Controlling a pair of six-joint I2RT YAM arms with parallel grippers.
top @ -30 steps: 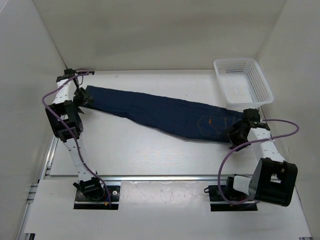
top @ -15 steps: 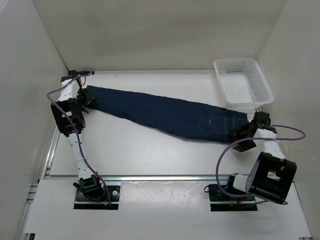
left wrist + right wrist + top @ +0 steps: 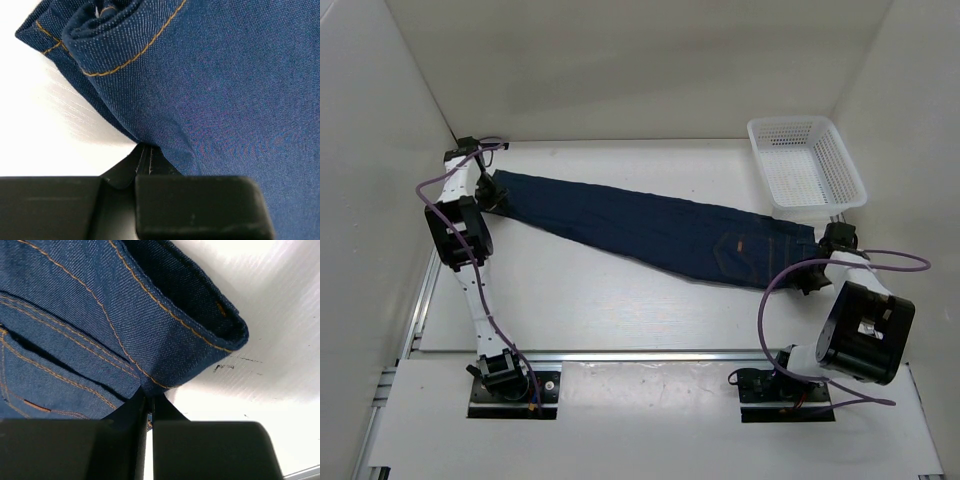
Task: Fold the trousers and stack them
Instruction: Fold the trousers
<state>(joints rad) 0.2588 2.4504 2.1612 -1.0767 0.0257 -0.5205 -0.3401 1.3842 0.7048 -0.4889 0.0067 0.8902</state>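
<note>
Zero folds done: trousers (image 3: pixel 650 225) lie full length on the surface (image 3: pixel 620 300) between the grippers, left gripper (image 3: pixel 144 159) clamped on the hem (image 3: pixel 100 65), right gripper (image 3: pixel 149 399) clamped on the waistband (image 3: pixel 200 325). Folding and stacking all left.

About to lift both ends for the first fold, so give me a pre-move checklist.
1. Left gripper shut on the hem end of the dark navy denim jeans: ok.
2. Right gripper shut on the waistband corner: ok.
3. Jeans stretched out on the white table: ok.
4. White plastic mesh basket apart from jeans: ok.
5. All fabric layers caught in each grip: cannot tell.
</note>
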